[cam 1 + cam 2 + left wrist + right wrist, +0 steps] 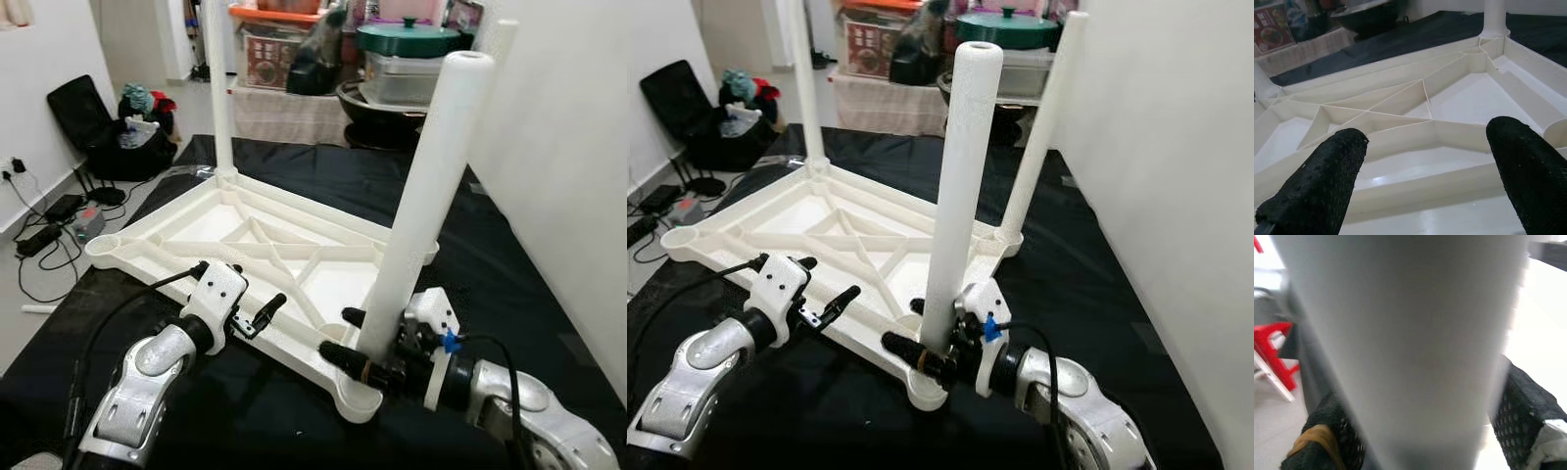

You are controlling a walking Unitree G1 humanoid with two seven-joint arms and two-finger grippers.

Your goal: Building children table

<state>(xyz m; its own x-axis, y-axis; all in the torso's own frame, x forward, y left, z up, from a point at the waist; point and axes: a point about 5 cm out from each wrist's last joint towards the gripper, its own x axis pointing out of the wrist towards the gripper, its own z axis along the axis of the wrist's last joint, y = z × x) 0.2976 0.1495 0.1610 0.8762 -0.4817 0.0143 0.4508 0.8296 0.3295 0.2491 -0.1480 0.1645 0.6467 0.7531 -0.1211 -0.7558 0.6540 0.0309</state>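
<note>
The white table leg (pixel 421 206) stands right of centre, its foot over the near corner socket of the upturned tabletop (pixel 245 235); the right gripper (pixel 367 343) clamps it for seating, while the left gripper (pixel 257 315) hovers open, empty, at the near rim

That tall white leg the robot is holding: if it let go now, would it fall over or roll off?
Probably it would tip: the white leg is tall and narrow, and how firmly its foot sits in the tabletop's corner socket isn't visible. Being round and smooth, it could roll on the black cloth. It looks stiff, staying straight in the right tool.
</note>
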